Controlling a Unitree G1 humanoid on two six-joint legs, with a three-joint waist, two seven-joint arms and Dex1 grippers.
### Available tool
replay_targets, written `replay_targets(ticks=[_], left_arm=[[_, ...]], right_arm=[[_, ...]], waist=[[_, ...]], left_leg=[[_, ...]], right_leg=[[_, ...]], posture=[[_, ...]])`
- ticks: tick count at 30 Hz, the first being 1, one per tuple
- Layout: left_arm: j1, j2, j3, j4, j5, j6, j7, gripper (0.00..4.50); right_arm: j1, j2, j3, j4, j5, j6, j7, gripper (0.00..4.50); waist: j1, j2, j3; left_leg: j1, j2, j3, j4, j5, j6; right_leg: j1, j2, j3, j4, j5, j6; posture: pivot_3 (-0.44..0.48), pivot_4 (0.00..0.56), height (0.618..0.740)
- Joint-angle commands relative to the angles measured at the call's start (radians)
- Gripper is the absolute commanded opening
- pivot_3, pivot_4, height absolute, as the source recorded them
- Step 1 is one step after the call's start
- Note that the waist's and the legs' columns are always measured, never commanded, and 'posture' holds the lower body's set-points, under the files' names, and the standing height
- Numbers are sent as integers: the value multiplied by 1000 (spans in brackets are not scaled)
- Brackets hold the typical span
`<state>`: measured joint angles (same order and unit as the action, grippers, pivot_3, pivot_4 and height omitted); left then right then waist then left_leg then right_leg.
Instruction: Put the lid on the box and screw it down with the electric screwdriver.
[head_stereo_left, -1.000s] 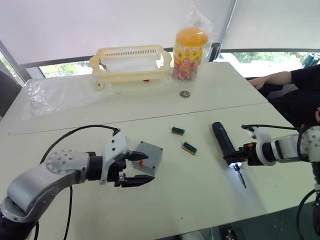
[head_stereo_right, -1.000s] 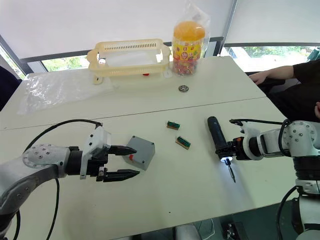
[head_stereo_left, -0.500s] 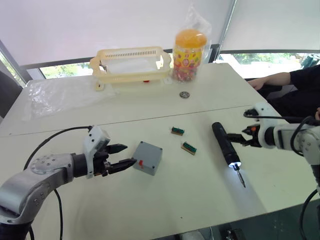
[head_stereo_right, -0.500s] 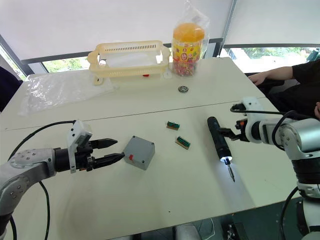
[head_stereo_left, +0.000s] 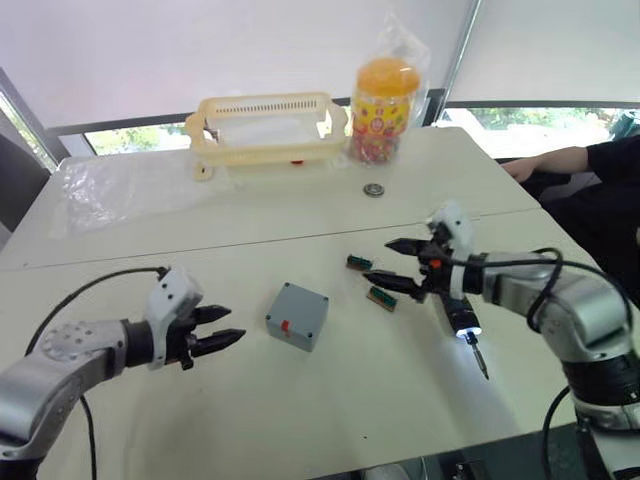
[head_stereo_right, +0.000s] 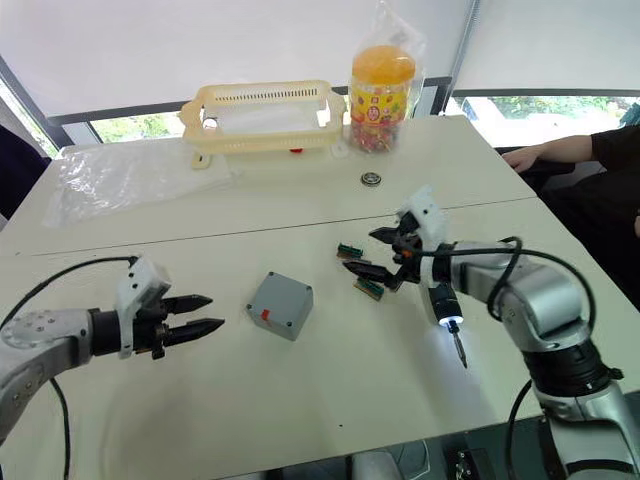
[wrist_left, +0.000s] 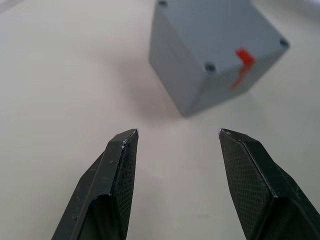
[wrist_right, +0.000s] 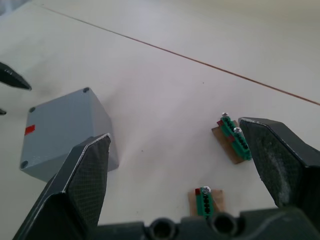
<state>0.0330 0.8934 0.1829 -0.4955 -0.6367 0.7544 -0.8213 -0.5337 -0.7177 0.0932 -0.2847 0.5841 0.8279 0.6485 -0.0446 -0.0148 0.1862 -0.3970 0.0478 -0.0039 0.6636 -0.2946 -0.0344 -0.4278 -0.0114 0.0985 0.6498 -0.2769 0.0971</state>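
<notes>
The grey box (head_stereo_left: 297, 315) stands mid-table with a red mark on its near side. Its top is a flat grey face with small corner holes (wrist_left: 215, 45), apparently the lid seated on it. My left gripper (head_stereo_left: 215, 340) is open, a short way left of the box and pointing at it, touching nothing. My right gripper (head_stereo_left: 380, 262) is open and empty above two green blocks, to the right of the box (wrist_right: 60, 132). The black electric screwdriver (head_stereo_left: 455, 310) lies free on the table under my right wrist. Its tip light is on and its bit points toward the near edge.
Two small green-brown blocks (head_stereo_left: 357, 263) (head_stereo_left: 380, 297) lie between box and screwdriver. At the back stand a yellow basket (head_stereo_left: 265, 125), an orange-lidded jar (head_stereo_left: 385, 95), a small metal ring (head_stereo_left: 374, 189) and a plastic sheet (head_stereo_left: 110, 185). A person's arm (head_stereo_left: 560, 160) rests at the far right edge.
My right gripper let go of the screwdriver, then swung left over the green blocks, open. My left gripper drew back leftward from the box. Box and screwdriver stay put.
</notes>
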Motion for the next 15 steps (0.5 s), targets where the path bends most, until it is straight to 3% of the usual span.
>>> replay_targets(ticks=[1,11,15], left_arm=[[28,-29,-36,-70,14,-23,14,2613],[24,-129,-162,-49,94,-68,59,2613],[-30,-211,-208,31,151,-112,114,2613]], right_arm=[[5,70,59,31,-121,-135,-31,4500],[18,174,152,139,-366,-399,-40,4500],[29,194,219,178,-479,-498,-42,4500]], waist=[[0,0,0],[0,0,0],[0,0,-1]], left_leg=[[0,0,0,0,0,0],[3,0,0,1,3,-5],[4,0,0,1,3,-5]], right_leg=[[0,0,0,0,0,0],[1,1,0,5,0,0],[2,1,0,6,0,0]], posture=[[0,150,740],[0,150,740],[0,150,740]])
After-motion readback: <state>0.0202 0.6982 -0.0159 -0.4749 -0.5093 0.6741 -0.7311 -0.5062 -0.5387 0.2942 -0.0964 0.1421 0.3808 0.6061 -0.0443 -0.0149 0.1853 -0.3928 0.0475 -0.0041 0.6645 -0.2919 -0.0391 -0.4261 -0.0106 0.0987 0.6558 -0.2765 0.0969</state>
